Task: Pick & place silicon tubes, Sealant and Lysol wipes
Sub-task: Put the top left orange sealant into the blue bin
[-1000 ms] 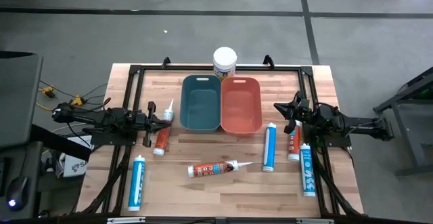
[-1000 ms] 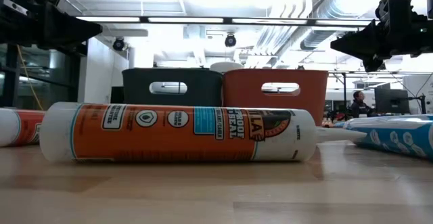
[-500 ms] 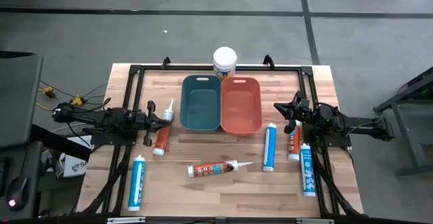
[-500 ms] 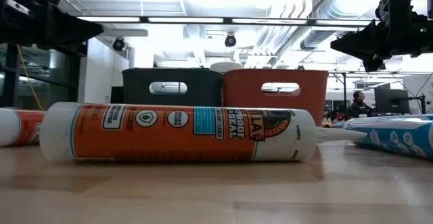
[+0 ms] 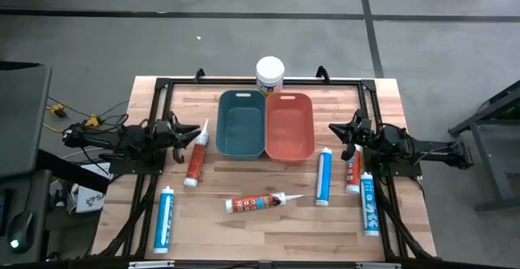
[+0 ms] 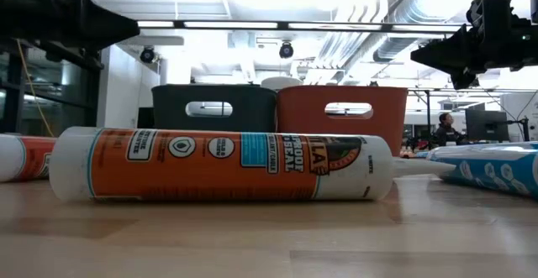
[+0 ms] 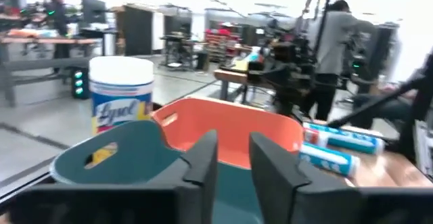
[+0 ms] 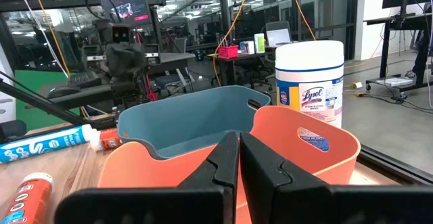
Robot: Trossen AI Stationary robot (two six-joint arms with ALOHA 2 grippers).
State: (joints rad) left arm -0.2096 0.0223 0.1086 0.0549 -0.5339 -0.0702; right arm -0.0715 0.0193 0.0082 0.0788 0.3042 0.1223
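Note:
The Lysol wipes canister (image 5: 270,75), with a white lid, stands upright at the table's far edge behind a teal bin (image 5: 242,123) and an orange bin (image 5: 290,125). Several sealant and silicone tubes lie flat on the table: an orange one (image 5: 195,162) near my left gripper, a blue-white one (image 5: 165,219), an orange one (image 5: 253,203) in the middle, and blue (image 5: 324,176), orange (image 5: 353,169) and blue (image 5: 370,204) ones on the right. My left gripper (image 5: 188,131) is open and empty above the table, left of the teal bin (image 7: 108,163). My right gripper (image 5: 335,128) is shut and empty, right of the orange bin (image 8: 304,143).
A black frame (image 5: 244,82) runs around the table's edges. Both bins stand side by side at the far middle. Bare wood shows between the bins and the middle tube. People and workbenches show in the room beyond the table.
My left gripper has risen a little and moved toward the table's far edge and has turned about its wrist. The tubes, the bins and the canister have stayed in place.

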